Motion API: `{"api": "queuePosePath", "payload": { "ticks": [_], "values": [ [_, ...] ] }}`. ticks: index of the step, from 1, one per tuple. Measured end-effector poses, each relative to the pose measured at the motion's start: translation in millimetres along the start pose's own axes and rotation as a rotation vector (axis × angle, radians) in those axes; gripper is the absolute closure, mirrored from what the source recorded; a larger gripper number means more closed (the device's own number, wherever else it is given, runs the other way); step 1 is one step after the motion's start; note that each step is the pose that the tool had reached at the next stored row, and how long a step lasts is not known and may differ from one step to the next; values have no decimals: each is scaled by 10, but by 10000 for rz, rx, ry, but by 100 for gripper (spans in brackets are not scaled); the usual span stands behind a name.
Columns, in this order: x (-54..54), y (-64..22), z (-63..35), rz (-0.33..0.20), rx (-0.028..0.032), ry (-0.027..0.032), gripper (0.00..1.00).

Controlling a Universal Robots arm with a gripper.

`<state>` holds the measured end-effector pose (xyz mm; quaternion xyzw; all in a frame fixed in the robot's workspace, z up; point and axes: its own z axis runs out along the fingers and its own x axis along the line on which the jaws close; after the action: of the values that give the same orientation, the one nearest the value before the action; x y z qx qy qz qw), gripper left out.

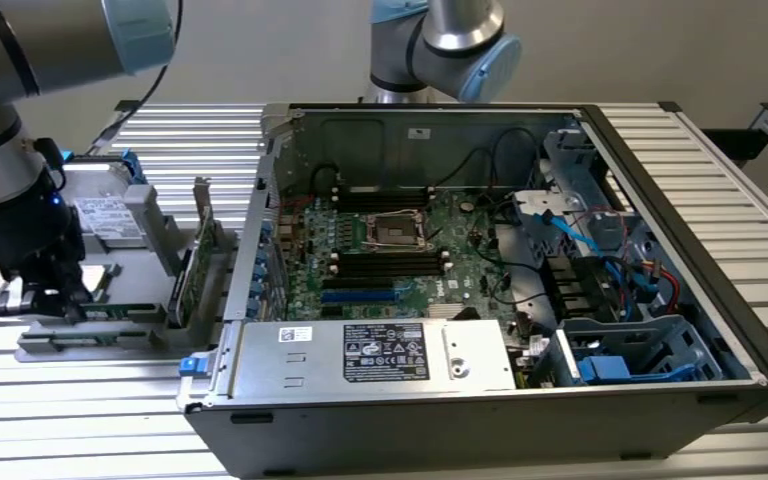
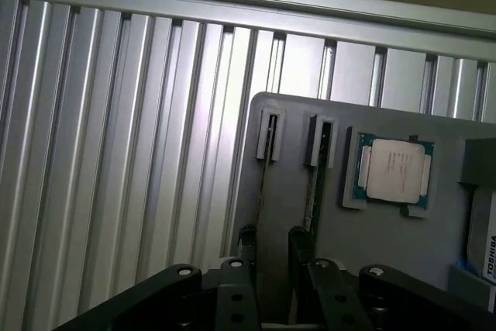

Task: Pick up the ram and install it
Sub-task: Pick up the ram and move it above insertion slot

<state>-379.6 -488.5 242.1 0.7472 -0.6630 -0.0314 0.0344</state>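
Observation:
A ram stick (image 2: 311, 191) stands on edge in a slot of the grey holder tray (image 2: 403, 246), thin and green. A second thin stick (image 2: 262, 184) stands in the slot beside it. In the exterior view the ram (image 1: 128, 312) is a green strip in the tray (image 1: 91, 345) at the exterior view's left. My gripper (image 1: 48, 295) is lowered over the tray's near end. In the wrist view my gripper (image 2: 273, 247) is open, its black fingertips (image 2: 298, 242) at the near ends of the two sticks. I cannot tell if they touch.
The open computer case (image 1: 704, 330) lies at the centre, with black memory slots (image 1: 384, 262) on its motherboard. A processor chip (image 2: 391, 172), a tall green expansion card (image 1: 187, 280) and a hard drive (image 1: 104, 218) sit in the tray. The table is ribbed aluminium (image 2: 116, 153).

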Motion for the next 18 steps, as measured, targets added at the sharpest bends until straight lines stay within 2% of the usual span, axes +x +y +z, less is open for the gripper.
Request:
{"api": "queuePosePath", "payload": {
  "ticks": [7,18],
  "values": [
    [35,3,106,-2,2,0,69],
    [94,-1,254,-5,-4,31,69]
  ]
}}
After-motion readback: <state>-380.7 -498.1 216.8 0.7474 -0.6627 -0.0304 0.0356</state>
